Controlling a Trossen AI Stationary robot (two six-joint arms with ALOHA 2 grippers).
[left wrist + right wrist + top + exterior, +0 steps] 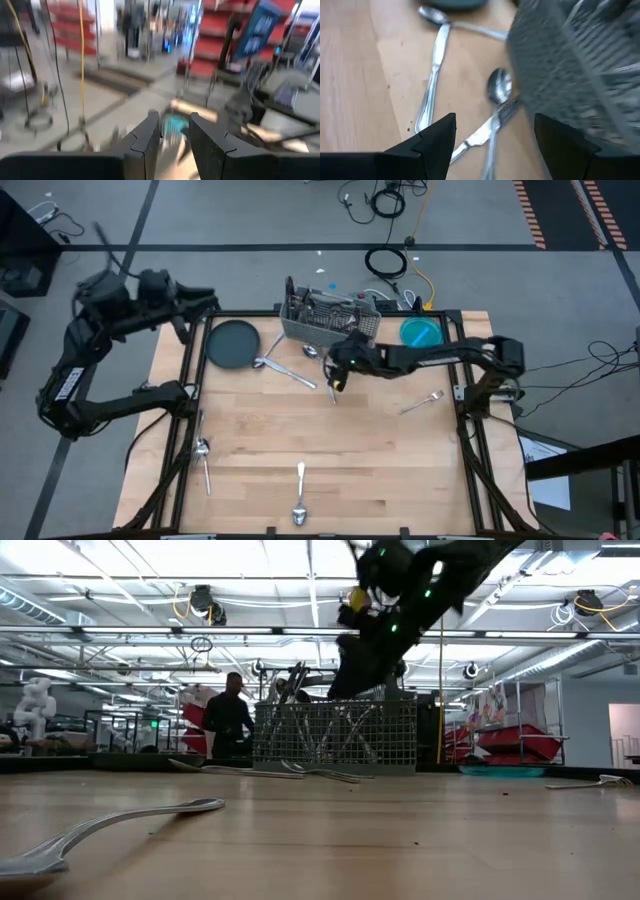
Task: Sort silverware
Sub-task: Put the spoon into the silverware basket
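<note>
A spoon and a fork lie below the open right gripper [492,140], beside caddy [570,75]

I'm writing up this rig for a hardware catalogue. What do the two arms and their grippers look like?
Both are dark, nearly black jointed arms built of slim links. The left arm carries white lettering on one link. The right arm ends at the right gripper, which bears a small yellow mark and, in the low view, green lights. The left gripper has two flat, matte black fingers with angular stepped edges.

grey floor [250,210] with cables, red shelving [515,740], a person [228,720] standing, bright ceiling lights.
</note>
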